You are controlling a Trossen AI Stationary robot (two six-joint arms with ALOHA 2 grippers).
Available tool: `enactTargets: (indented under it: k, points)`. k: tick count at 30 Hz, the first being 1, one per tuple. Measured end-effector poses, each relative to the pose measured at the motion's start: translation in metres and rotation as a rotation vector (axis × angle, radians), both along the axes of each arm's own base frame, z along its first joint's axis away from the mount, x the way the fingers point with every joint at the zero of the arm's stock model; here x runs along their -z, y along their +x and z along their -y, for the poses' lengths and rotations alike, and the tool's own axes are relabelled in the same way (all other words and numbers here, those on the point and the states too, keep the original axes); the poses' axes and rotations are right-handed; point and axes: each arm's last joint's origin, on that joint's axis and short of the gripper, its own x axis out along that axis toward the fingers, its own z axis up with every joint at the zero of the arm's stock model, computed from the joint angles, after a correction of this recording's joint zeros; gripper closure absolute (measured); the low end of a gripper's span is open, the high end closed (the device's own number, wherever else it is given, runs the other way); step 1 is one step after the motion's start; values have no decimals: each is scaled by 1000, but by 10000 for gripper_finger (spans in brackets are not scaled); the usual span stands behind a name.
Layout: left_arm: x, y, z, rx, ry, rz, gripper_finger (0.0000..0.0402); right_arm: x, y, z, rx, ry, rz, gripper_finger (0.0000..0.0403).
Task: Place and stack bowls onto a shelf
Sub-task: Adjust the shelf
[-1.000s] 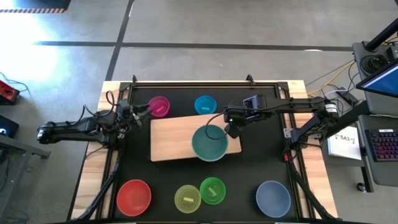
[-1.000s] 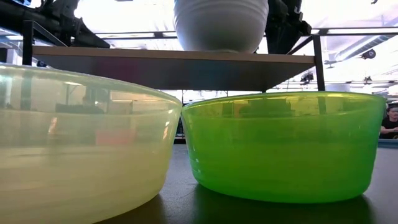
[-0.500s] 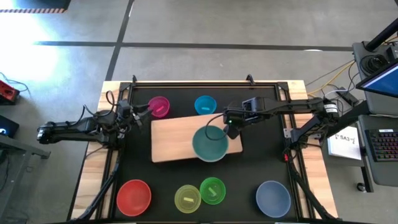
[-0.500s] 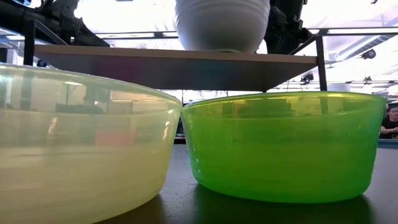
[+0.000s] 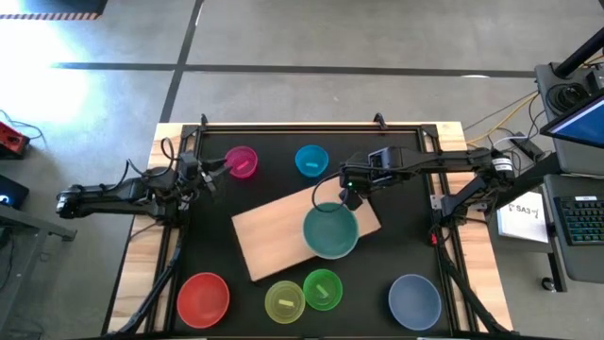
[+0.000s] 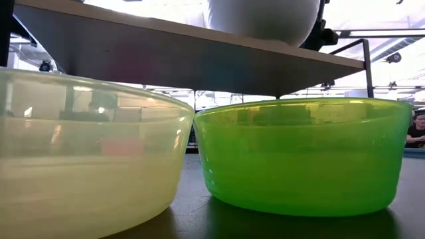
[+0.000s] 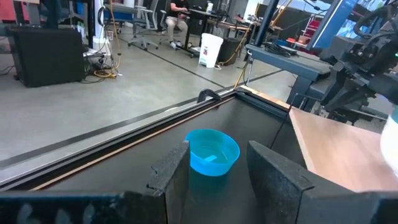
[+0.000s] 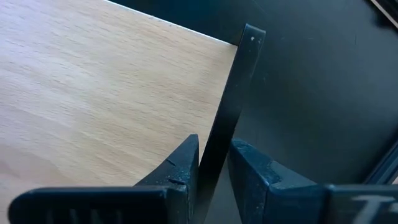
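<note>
The shelf [image 5: 274, 231] is a pale wooden board lying askew at mid-table, raised above the mat in the low view [image 6: 166, 56]. On its right part a teal-green bowl [image 5: 330, 229] sits inside a white bowl [image 6: 262, 20]. My right gripper [image 5: 347, 196] points steeply down at the shelf's far right end, shut on a thin dark strip [image 8: 239, 74] at that edge. My left gripper [image 5: 209, 175] waits open at the far left beside the magenta bowl [image 5: 242, 161], facing the cyan bowl [image 7: 212, 151]. My right gripper pinches the thin dark strip [image 8: 217, 137] at the shelf's right end edge between its two fingers [image 8: 186, 155]. It comes from above, slanting down, and the strip runs on away from the fingers along the board's edge [image 8: 205, 56].
Along the near edge stand the red bowl [image 5: 204, 296], the yellow-green bowl [image 5: 284, 300], the bright green bowl [image 5: 322, 288] and the slate-blue bowl [image 5: 414, 300]. The cyan bowl [image 5: 311, 160] is at the far side. A black frame [image 5: 311, 126] rims the mat.
The shelf has swung about its far right end beside my right gripper: its left end has gone toward the near edge, and it now lies askew. The stacked bowls rode with it toward the near right. My right gripper has stayed in place.
</note>
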Motion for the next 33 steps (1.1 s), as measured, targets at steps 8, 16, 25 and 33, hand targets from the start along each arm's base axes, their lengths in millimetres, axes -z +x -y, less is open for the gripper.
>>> enactTargets:
  k: [8, 16, 25, 33]
  points:
    - [-1, 4, 9, 316, -103, 42, 260, -1, -1, 2, -53, -11, -10, 320]
    - [-43, -7, 3, 70, -157, -48, 260, -9, -2, 21, -208, -62, -34, 285]
    - [-51, 27, 2, -1, -295, -313, 260, -11, -1, 41, -429, -164, -83, 280]
    - [-91, 73, 5, 193, -315, -450, 260, -24, 2, 43, -598, -223, -72, 280]
